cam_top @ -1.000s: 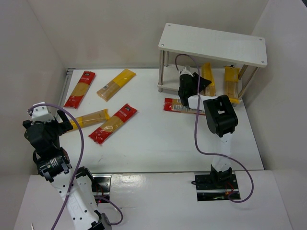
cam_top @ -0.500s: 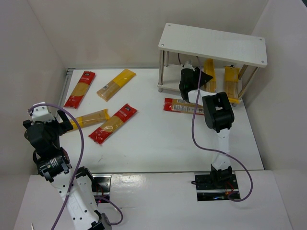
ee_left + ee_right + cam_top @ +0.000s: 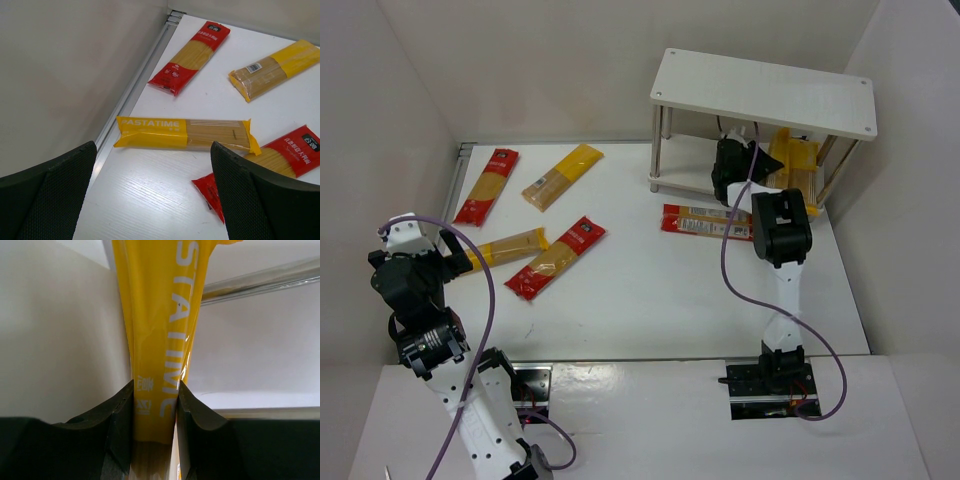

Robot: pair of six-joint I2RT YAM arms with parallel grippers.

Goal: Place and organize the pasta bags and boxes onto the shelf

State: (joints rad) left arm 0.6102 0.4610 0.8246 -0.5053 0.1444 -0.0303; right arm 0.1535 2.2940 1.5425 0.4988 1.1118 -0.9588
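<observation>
My right gripper reaches under the white shelf and is shut on a yellow spaghetti pack, held on edge between the pads. A second yellow pack lies on the lower tier just right of it. A red pack lies on the table in front of the shelf. My left gripper is open and empty, above the table's left edge. Before it lie a yellow pack, a red pack, a clear-yellow pack and another red pack.
White walls close in the table on the left, back and right. A metal rail runs along the left wall. The shelf's thin metal legs stand at its corners; one leg crosses the right wrist view.
My right gripper has moved right and deeper under the shelf, carrying the yellow pack up beside the second yellow pack. The left arm has not moved.
</observation>
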